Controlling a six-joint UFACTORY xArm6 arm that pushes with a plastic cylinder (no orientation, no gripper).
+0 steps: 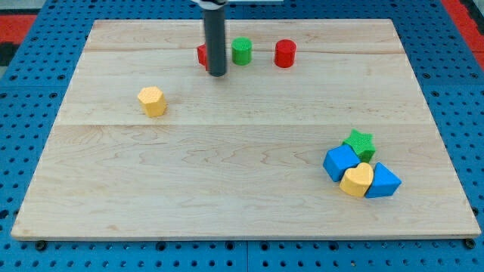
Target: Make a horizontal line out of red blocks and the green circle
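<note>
Near the view's top, a red star block [202, 55], a green circle block [241, 51] and a red circle block [285, 54] lie in a rough left-to-right row. My tip [217, 73] stands just right of and slightly below the red star, and the rod hides most of that block. The green circle is a short way to the tip's right. The red circle sits further right, with a wider gap from the green circle.
A yellow hexagon block [153, 100] lies at the left. At the lower right a green star [359, 142], two blue blocks [340, 162] [383, 180] and a yellow heart block [356, 180] are bunched together on the wooden board [227, 174].
</note>
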